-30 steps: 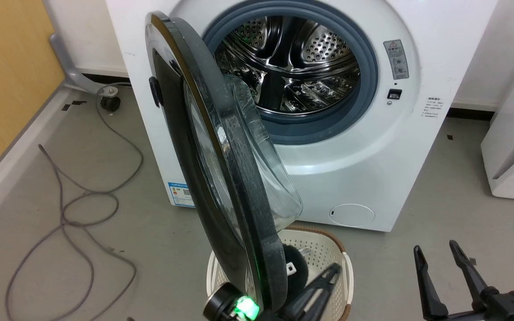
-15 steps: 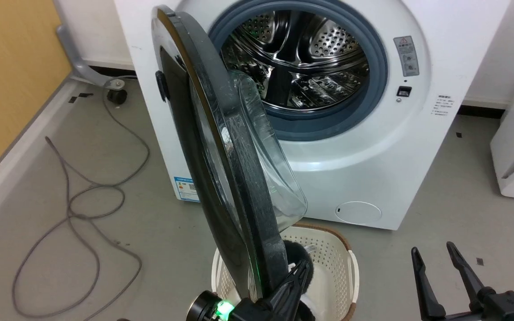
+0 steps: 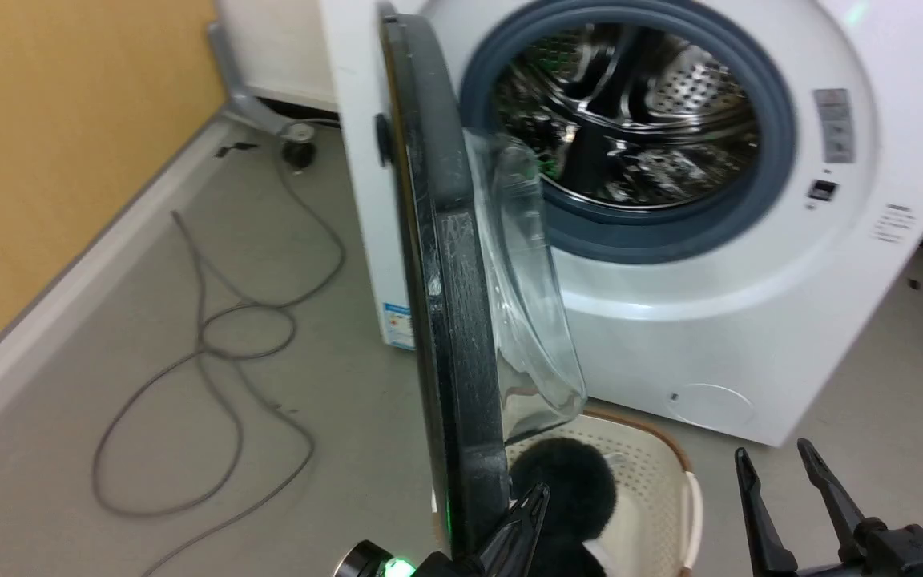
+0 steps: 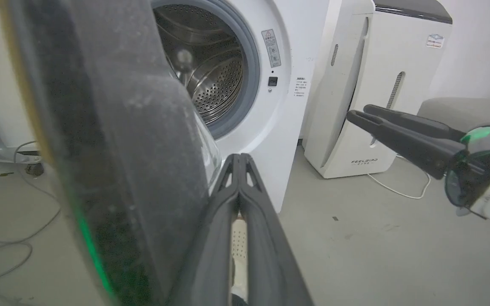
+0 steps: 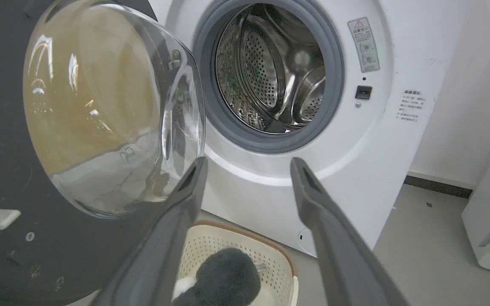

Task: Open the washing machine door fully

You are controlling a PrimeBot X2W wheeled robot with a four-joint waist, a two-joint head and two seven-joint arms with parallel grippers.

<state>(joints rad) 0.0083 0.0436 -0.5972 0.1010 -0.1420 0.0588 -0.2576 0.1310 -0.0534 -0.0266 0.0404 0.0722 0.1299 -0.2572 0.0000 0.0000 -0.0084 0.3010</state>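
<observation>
The large round glossy black washing machine door (image 3: 449, 320) stands half open, edge-on. It looks stiff, heavy and slick; I'd push its inner rim. My left pincer (image 3: 539, 495), closed and empty, sits beside that rim; my right pincer (image 3: 774, 450) gapes, empty.

Grey floor (image 3: 333, 449) — 1 looped grey cable (image 3: 247, 357) on it — beside an ochre wall (image 3: 69, 120).

Long dark tapered jaws (slotted near tips); round wrist housing (image 4: 481, 138) glows green.
</observation>
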